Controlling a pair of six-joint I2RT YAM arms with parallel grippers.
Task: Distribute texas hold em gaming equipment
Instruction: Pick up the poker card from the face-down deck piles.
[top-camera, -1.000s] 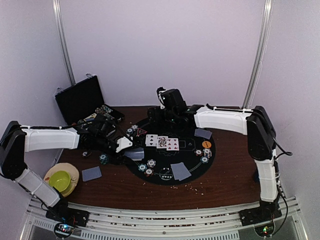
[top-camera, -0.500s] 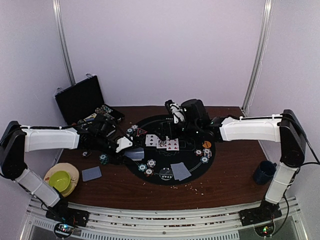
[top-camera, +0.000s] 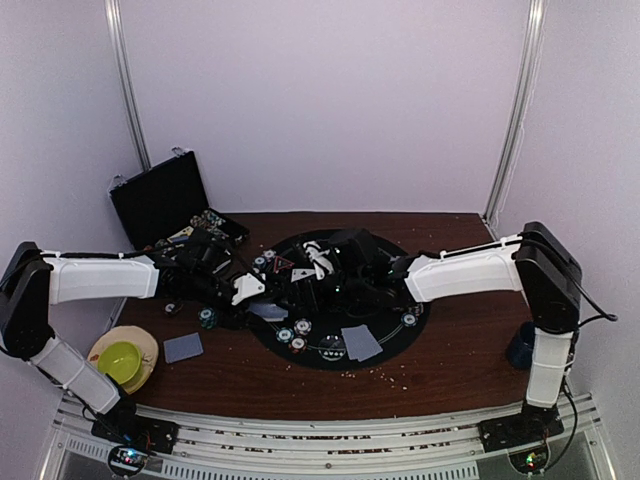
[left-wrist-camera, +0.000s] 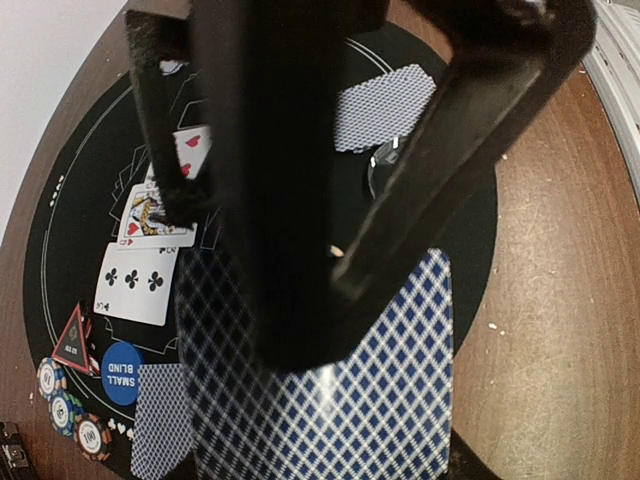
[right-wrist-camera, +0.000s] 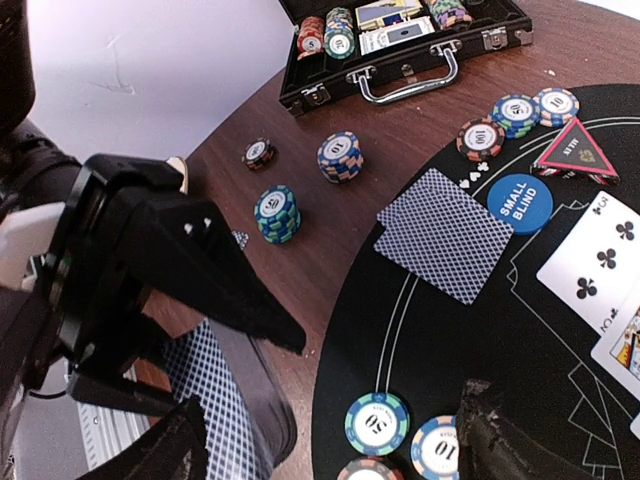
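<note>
left gripper (top-camera: 258, 297) clamped on playing cards (left-wrist-camera: 340, 420) at left edge of mat (top-camera: 385, 318) | right gripper (right-wrist-camera: 335, 430) fingers spread, empty, close by | cards look thin, slick, bendy, light | likely best pinched flat across a free edge

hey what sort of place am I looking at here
Probably a robot test booth staged for poker: plain white walls enclose a brown wooden table with a round black poker mat, striped poker chips and an open black hinged case.
</note>
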